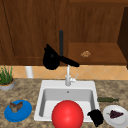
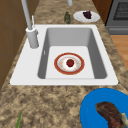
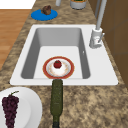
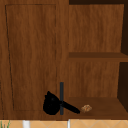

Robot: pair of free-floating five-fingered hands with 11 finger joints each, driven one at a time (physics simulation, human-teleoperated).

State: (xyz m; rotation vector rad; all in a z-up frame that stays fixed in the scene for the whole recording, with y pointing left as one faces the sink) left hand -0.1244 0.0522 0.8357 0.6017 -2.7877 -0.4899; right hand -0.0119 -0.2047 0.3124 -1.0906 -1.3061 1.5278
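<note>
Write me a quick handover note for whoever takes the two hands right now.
Left hand is up at the wall cabinet, beside its dark door handle, thumb stretched toward the small brown item on the open lower shelf; not touching it as far as I can tell.
Right hand hangs idle at the sink's front right corner, fingers curled, holding nothing.
Left cabinet door is closed; right side stands open.
Done: reach started. Left: nothing is gripped yet.
</note>
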